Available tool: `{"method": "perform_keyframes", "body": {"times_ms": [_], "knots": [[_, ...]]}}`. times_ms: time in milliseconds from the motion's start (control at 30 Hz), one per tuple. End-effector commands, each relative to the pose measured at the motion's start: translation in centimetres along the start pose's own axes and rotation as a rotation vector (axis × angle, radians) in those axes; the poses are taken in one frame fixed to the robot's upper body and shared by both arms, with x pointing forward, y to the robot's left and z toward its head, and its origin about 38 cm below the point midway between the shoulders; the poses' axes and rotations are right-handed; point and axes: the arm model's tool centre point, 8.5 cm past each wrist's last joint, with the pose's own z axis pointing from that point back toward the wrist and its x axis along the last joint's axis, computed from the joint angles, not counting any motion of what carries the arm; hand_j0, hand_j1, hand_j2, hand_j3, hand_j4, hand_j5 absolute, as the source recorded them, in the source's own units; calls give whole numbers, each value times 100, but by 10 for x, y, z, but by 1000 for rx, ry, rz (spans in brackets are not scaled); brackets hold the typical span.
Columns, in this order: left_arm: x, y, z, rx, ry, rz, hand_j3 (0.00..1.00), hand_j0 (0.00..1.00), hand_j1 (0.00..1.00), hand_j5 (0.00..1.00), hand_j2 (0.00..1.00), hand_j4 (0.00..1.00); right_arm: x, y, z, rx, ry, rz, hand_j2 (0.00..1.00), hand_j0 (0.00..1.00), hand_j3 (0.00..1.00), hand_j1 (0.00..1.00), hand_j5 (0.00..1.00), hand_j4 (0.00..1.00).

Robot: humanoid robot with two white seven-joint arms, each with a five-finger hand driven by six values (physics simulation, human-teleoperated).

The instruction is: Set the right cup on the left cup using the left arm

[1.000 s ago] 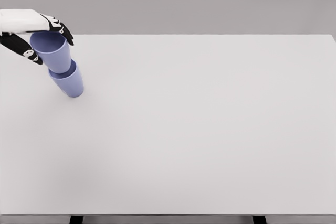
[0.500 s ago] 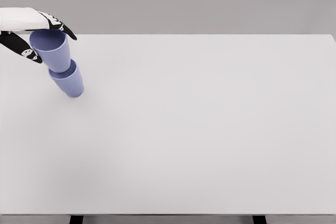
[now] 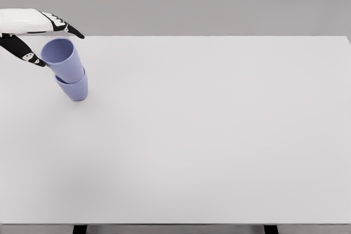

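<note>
Two lavender cups stand at the table's far left, nested one in the other. The upper cup (image 3: 63, 60) sits inside the lower cup (image 3: 74, 89), with its mouth toward me. My left hand (image 3: 44, 36) comes in from the left edge, just up and left of the upper cup. Its fingers (image 3: 68, 27) are spread, one above the rim and the thumb (image 3: 27, 57) beside it, and they hold nothing. The right arm does not show.
The white table (image 3: 208, 130) fills most of the view, with its far edge just behind the hand and its near edge at the bottom. A grey wall stands behind it.
The left hand's fingers have spread and let go of the upper cup. That cup has dropped deeper into the lower one and shifted slightly right.
</note>
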Motion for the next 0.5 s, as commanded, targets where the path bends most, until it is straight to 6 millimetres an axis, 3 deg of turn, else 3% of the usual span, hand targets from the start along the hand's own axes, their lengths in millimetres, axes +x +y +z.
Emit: {"method": "perform_keyframes", "body": {"times_ms": [0, 167, 200, 233, 267, 300, 333, 400, 467], "knots": [[0, 1, 1, 5, 0, 5, 95, 95, 95, 95, 95, 95, 0, 0, 0, 1, 1, 1, 100, 100, 100, 100, 100, 100], [7, 7, 3, 25, -19, -2, 100, 100, 100, 100, 100, 100, 0, 0, 0, 1, -1, 2, 100, 100, 100, 100, 100, 100], [33, 19, 22, 94, -89, 1, 100, 100, 100, 100, 100, 100, 0, 0, 0, 1, 1, 1, 100, 100, 100, 100, 100, 100], [70, 21, 24, 104, -211, 8, 100, 100, 100, 100, 100, 100, -1, 0, 0, 1, 3, 0, 100, 100, 100, 100, 100, 100], [91, 25, 38, 128, -258, 6, 100, 100, 100, 100, 100, 100, -1, 0, 0, 1, 2, 1, 100, 100, 100, 100, 100, 100], [117, 33, 39, 146, -335, -20, 100, 100, 100, 100, 100, 100, 0, 0, 0, 1, 1, 1, 100, 100, 100, 100, 100, 100], [124, 31, 40, 145, -356, -15, 100, 100, 100, 100, 100, 100, -1, 0, 0, 1, 0, 1, 100, 100, 100, 100, 100, 100], [121, 7, 21, 110, -387, 48, 100, 100, 100, 100, 100, 100, 0, 0, 0, 1, 1, 1, 100, 100, 100, 100, 100, 100], [130, -24, -16, 55, -473, 118, 100, 100, 100, 100, 100, 100, 0, 0, 0, 1, -1, 2, 100, 100, 100, 100, 100, 100]]}}
